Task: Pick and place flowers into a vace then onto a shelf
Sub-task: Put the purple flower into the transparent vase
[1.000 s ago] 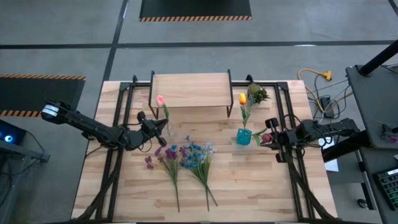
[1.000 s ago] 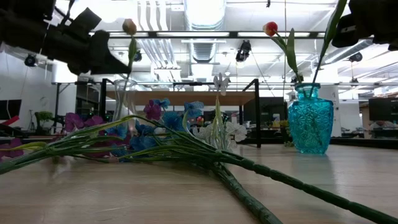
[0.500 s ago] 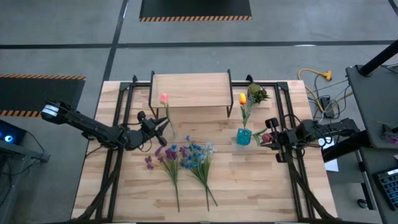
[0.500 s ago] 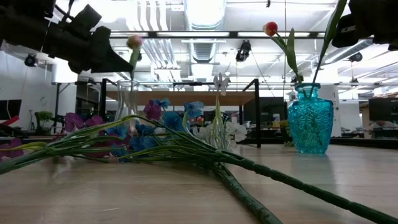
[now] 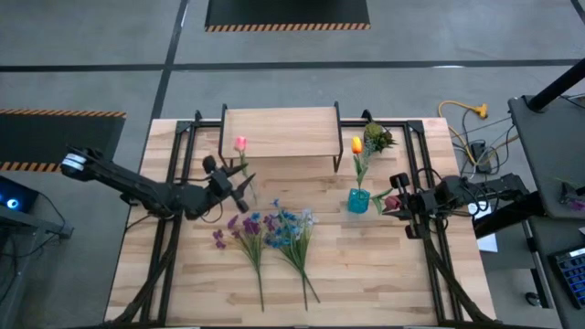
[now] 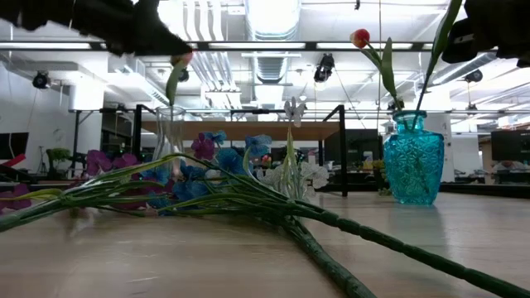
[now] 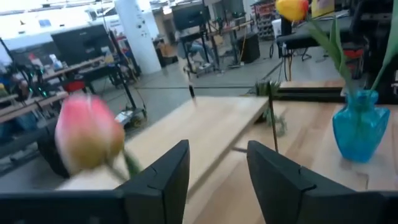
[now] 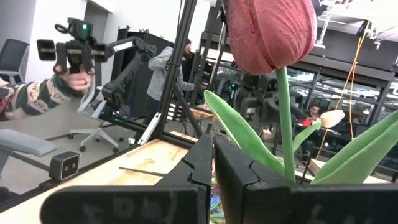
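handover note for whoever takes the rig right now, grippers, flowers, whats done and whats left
Left gripper: open, nothing between its fingers, beside the pink tulip, which stands in the clear vase.
Right gripper: shut, by the teal vase; the dark red tulip is at its fingers, grip on the stem unclear.
Done: orange tulip in the teal vase, pink tulip in the clear one.
Left: purple, blue and white flowers lie on the table; both vases stand in front of the shelf, not on it.
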Action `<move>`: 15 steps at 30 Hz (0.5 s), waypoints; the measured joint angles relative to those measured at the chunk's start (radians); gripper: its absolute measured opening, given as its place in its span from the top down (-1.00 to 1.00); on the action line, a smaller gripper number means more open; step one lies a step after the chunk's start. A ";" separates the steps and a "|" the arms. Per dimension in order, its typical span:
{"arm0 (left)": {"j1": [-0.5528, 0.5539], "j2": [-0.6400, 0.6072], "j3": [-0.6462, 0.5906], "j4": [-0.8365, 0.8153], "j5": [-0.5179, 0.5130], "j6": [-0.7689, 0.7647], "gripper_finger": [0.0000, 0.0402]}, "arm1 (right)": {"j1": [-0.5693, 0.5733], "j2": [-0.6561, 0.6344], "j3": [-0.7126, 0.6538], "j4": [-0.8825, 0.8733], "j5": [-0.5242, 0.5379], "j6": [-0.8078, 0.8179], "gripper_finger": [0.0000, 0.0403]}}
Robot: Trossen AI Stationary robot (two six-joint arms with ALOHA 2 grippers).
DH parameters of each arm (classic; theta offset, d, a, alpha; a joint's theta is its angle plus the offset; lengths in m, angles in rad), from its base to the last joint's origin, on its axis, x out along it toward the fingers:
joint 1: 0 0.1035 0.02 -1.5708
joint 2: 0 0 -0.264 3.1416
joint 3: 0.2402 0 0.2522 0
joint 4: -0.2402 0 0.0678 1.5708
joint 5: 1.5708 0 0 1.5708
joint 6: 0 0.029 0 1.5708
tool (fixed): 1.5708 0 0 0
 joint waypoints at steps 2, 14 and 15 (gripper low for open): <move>-0.004 0.000 0.046 -0.055 0.000 0.007 0.26 | 0.000 0.000 0.000 0.000 0.000 0.000 0.96; -0.120 0.029 0.373 -0.684 0.068 -0.264 0.26 | 0.000 0.000 0.000 0.000 0.000 0.000 0.96; -0.131 0.036 0.389 -0.702 0.098 -0.284 0.26 | 0.000 0.000 0.000 0.000 0.000 0.000 0.96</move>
